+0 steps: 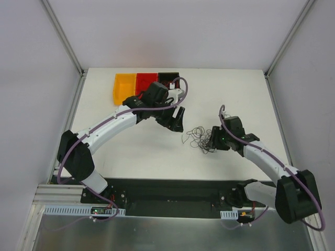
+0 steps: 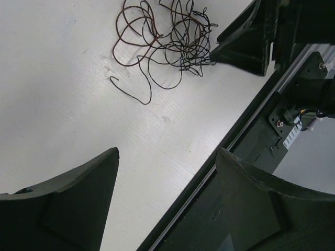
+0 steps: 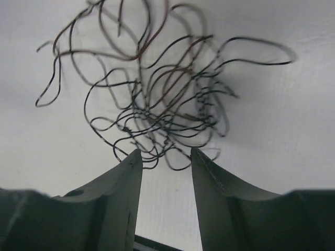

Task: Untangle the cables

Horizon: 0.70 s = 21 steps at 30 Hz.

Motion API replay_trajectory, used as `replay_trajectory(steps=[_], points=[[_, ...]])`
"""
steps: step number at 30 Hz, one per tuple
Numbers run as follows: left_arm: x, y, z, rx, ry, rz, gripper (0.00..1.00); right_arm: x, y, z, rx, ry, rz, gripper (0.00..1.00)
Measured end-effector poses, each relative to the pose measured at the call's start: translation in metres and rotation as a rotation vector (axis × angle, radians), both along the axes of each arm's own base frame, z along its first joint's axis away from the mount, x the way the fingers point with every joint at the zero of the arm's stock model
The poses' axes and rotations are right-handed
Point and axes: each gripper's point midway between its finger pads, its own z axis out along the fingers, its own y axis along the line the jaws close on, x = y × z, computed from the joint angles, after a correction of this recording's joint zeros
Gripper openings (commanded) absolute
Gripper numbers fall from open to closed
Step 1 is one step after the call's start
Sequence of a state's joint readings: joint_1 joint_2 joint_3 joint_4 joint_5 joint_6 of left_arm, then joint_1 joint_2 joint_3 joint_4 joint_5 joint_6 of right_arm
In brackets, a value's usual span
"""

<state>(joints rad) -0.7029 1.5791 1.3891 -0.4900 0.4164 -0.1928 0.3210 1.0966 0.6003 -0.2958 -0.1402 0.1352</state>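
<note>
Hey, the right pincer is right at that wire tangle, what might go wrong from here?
The right pincer is open at the edge of the cables, where many loops cross; closing there may pinch several strands and drag the whole knot. The left pincer hovers open, away from the pile, so nothing pins it down.

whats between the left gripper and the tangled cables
Only bare white table; the left wrist view shows the open left gripper short of the cables.

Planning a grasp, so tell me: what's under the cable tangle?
Bare white table shows through the cables' loops. The dense middle covers what lies beneath it.
</note>
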Motion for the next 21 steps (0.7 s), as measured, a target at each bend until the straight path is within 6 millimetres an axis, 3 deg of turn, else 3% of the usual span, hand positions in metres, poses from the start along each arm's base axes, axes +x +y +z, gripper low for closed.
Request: replay_trajectory(steps=[2,5,8,11,15,21], points=[[-0.001,-0.001,-0.001,0.001,0.002,-0.005,0.75,-0.009,0.015,-0.012,-0.010,0.045,0.061,0.33],[-0.001,-0.002,-0.002,-0.001,0.001,-0.007,0.74,-0.023,0.056,-0.021,0.035,0.072,0.193,0.24],[0.001,-0.001,-0.003,0.005,-0.006,0.002,0.73,-0.037,0.097,-0.024,0.130,0.106,0.291,0.23],[0.005,0.004,-0.008,0.024,-0.026,0.027,0.72,-0.039,0.120,-0.015,0.227,0.105,0.325,0.28],[0.006,0.010,-0.009,0.036,-0.056,0.053,0.74,-0.030,0.125,0.007,0.297,0.047,0.312,0.42],[0.006,0.004,-0.005,0.006,-0.043,0.073,0.72,-0.012,0.102,0.034,0.324,-0.061,0.240,0.46]])
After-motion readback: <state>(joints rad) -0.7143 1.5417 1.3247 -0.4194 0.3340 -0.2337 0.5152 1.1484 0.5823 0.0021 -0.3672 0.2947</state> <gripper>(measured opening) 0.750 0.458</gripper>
